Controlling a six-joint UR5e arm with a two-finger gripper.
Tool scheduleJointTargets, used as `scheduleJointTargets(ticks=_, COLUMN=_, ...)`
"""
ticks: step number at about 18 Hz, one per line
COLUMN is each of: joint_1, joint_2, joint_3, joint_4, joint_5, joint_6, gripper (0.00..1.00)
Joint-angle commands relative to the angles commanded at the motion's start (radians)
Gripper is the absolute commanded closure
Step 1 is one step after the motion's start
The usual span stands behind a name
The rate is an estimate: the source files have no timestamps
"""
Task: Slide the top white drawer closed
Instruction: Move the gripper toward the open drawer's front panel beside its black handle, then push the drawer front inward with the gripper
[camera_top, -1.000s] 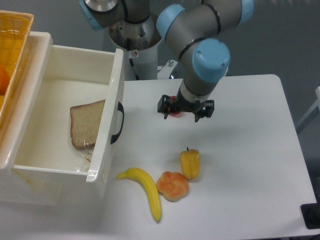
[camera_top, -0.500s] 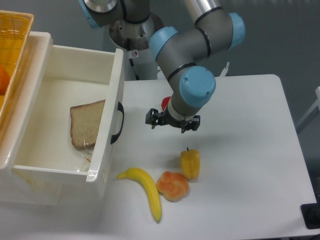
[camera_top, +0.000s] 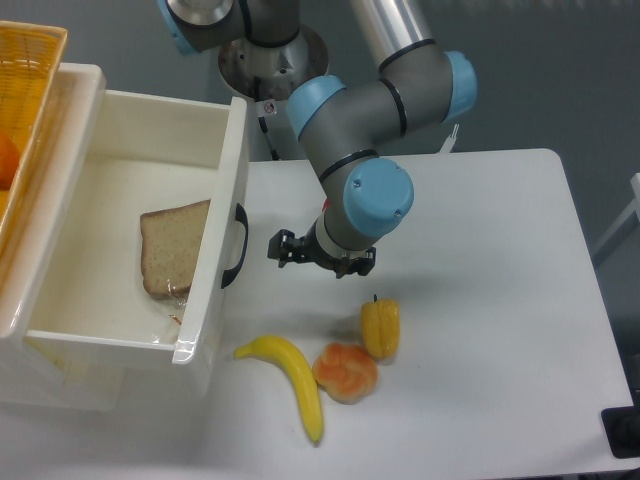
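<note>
While the top white drawer stands open, banana lies near its front.

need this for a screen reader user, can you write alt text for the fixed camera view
A robot arm's gripper hangs low over a white table, just right of the black handle on the open top white drawer, which holds a slice of bread. A banana, a bun and a yellow pepper lie in front.

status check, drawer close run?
End effector empty, right of handle, not touching. Top white drawer open, bread slice inside. Path looks clear.
</note>
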Motion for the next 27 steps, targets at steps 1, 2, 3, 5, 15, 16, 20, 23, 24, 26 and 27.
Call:
scheduleJointTargets(ticks=1, joint_1=-0.006, joint_2=0.0, joint_3=0.0, joint_4=0.0, joint_5=-0.002, joint_6=0.0, gripper=0.0)
scheduleJointTargets(ticks=2, joint_1=-0.015, joint_2=0.0, joint_3=0.0, joint_4=0.0, joint_5=0.0, joint_6=0.0, gripper=0.0)
scheduleJointTargets(ticks=3, joint_1=-0.017, joint_2=0.0, joint_3=0.0, joint_4=0.0, joint_5=0.0, joint_6=0.0, gripper=0.0)
scheduleJointTargets(ticks=5, joint_1=-0.026, joint_2=-0.002, joint_3=0.0, joint_4=0.0, joint_5=0.0, joint_6=-0.002, gripper=0.0)
scheduleJointTargets(ticks=15, joint_1=-0.037, joint_2=0.002, joint_3=0.005, joint_4=-0.006, joint_5=-0.015, joint_6=0.003, gripper=0.0)
scheduleJointTargets(ticks=16, joint_1=-0.038, joint_2=0.003, joint_3=0.006, joint_4=-0.006, joint_5=-0.017, joint_6=0.003, gripper=0.0)
scheduleJointTargets(ticks=20, joint_1=-0.057, joint_2=0.012, joint_3=0.006, joint_4=-0.008, joint_5=-0.029, joint_6=0.003, gripper=0.0)
scheduleJointTargets(ticks=23, joint_1=-0.06, joint_2=0.018, joint_3=0.006, joint_4=-0.011, joint_5=-0.035, joint_6=0.003, gripper=0.0)
scheduleJointTargets(ticks=24, joint_1=-0.061, joint_2=0.021, joint_3=0.006, joint_4=-0.021, joint_5=-0.038, joint_6=0.005, gripper=0.0)
scheduleJointTargets(ticks=26, joint_1=-0.069, joint_2=0.032, joint_3=0.005, joint_4=-0.031, joint_5=-0.043, joint_6=0.005, gripper=0.0)
scheduleJointTargets(ticks=27, joint_1=-0.074, joint_2=0.034, joint_3=0.005, joint_4=-0.038, joint_5=-0.043, joint_6=0.005, gripper=0.0)
